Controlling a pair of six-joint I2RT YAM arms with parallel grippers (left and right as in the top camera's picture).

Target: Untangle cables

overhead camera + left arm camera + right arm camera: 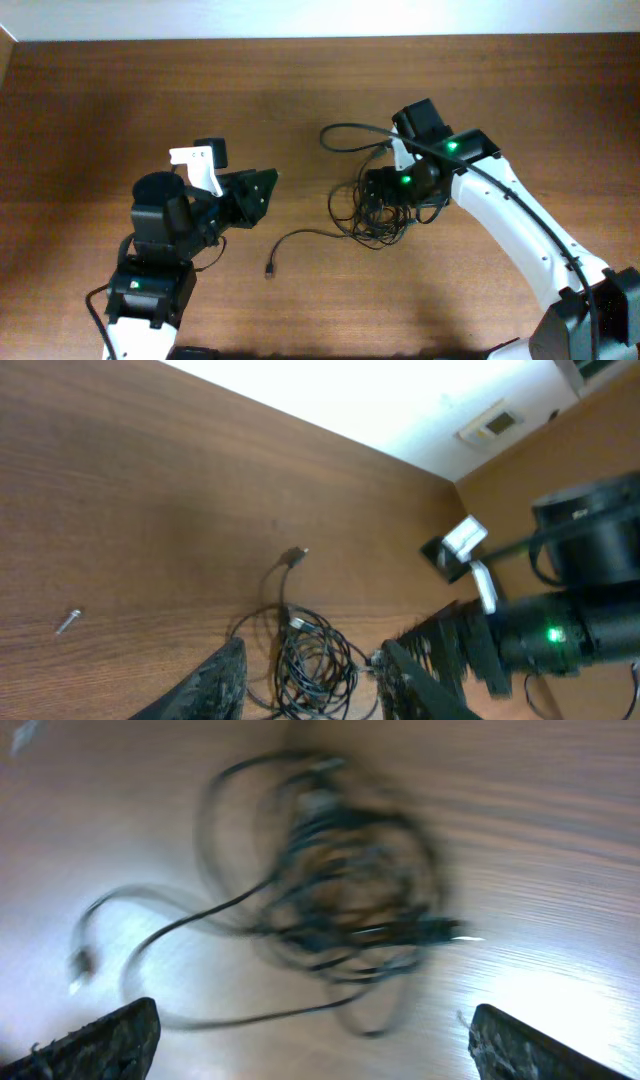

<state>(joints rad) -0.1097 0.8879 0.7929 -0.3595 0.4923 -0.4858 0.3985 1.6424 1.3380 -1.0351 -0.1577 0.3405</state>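
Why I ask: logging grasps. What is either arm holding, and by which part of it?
Nothing is held. The right gripper hangs over the cables with jaws wide open; the left gripper is open too, short of them.

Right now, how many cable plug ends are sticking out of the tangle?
3: the trailing plug on the strand reaching toward the left arm, the far plug beyond the tangle in the left wrist view, and a metal-tipped plug at the tangle's right side. More may be hidden in it.
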